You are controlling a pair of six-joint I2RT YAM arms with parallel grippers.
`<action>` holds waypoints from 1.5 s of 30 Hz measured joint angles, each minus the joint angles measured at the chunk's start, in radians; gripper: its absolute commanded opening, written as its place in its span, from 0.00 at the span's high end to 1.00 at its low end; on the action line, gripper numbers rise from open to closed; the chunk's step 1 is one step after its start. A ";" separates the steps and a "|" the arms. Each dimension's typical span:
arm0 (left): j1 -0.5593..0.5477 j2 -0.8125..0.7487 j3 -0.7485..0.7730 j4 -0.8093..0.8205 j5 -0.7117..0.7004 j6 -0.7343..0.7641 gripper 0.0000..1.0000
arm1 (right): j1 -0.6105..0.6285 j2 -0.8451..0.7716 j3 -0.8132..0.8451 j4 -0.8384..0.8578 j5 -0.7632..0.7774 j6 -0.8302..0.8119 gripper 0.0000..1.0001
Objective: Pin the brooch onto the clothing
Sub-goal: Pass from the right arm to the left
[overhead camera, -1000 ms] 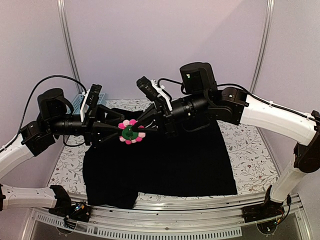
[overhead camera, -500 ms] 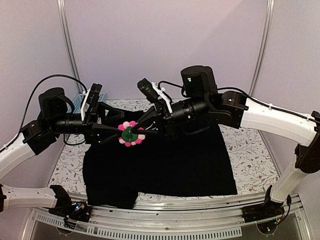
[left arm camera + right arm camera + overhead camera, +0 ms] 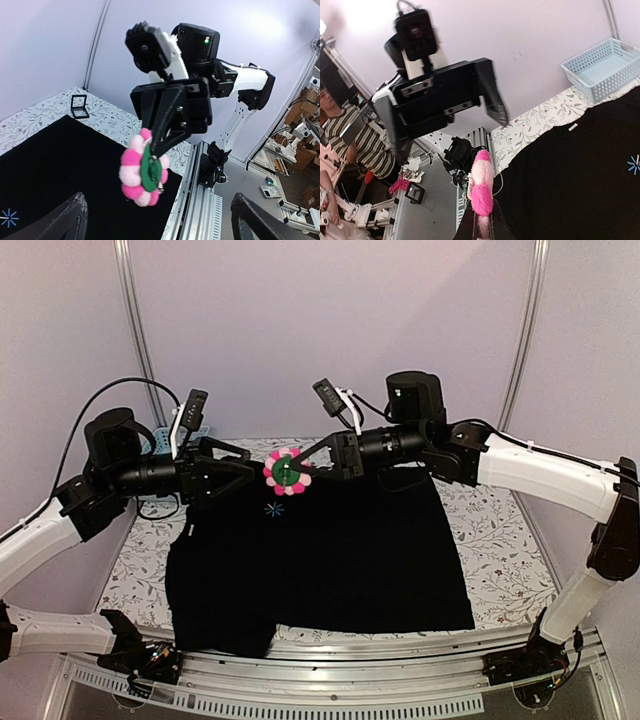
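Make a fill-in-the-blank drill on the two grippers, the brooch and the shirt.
1. The right gripper is ____ on the brooch, which hangs in the air.
2. The left gripper stands ____, holding nothing.
3. The brooch's petals are ____.
4. The star emblem on the black shirt is ____.
Missing words: shut; open; pink; blue.

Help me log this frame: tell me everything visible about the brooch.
The brooch is a small plush flower: fuzzy petals in light and deep pink round a green centre. It hangs above the black shirt, clear of the fabric, pinched by the shut jaws of the right gripper. The left gripper, open, does not touch it.
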 measured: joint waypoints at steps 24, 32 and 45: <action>-0.063 0.161 -0.092 -0.006 -0.130 -0.085 0.02 | -0.132 0.132 -0.201 0.459 -0.194 0.618 1.00; -0.087 0.211 -0.072 0.044 -0.101 -0.111 0.51 | -0.105 0.138 -0.180 0.455 -0.222 0.570 1.00; -0.121 0.213 -0.052 0.083 -0.076 -0.116 0.45 | -0.096 0.138 -0.180 0.460 -0.229 0.561 1.00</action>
